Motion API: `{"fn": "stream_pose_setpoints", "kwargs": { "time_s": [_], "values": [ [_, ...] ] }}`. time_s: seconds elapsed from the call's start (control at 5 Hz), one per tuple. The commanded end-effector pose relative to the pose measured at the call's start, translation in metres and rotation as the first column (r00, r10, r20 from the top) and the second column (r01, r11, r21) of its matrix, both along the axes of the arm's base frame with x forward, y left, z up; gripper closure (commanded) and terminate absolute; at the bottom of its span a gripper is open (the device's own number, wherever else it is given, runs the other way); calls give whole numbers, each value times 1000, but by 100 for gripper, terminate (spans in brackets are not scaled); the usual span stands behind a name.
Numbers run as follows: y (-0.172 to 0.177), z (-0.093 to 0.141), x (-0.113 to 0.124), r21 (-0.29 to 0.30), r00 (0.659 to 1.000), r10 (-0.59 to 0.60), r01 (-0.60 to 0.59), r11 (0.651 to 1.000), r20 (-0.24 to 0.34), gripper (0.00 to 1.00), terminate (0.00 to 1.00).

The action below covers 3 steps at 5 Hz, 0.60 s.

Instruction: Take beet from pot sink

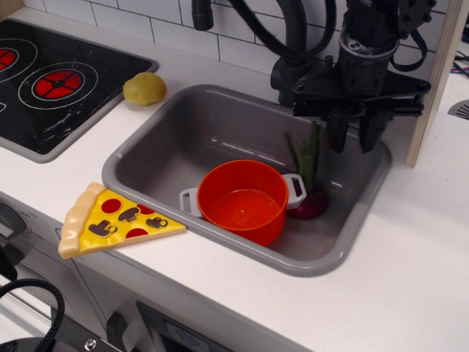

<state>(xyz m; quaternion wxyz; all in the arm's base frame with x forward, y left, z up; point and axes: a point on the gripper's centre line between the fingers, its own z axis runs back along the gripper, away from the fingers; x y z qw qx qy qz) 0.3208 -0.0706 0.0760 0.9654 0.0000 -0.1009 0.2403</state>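
Note:
The beet (310, 202) rests on the floor of the grey sink (150, 150), its purple bulb against the right handle of the orange pot (242, 199) and its green stalks pointing up. The pot stands empty in the front middle of the sink. My gripper (357, 141) hangs above the sink's right side, up and to the right of the beet. Its fingers (337, 136) are apart and hold nothing.
A yellow potato (144, 88) lies on the counter left of the sink. A pizza slice (113, 220) lies at the sink's front left corner. A black stove (51, 81) is at the left. The black faucet (202, 13) rises behind the sink. A wooden post (440, 73) stands right.

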Motion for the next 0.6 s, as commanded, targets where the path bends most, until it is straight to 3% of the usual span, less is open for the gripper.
{"fn": "stream_pose_setpoints", "kwargs": {
  "time_s": [0.0,0.2,0.4],
  "values": [
    [9,39,-2,-33,995,-17,20,999,95,0,0],
    [9,39,-2,-33,995,-17,20,999,95,0,0],
    [9,39,-2,-33,995,-17,20,999,95,0,100]
  ]
}}
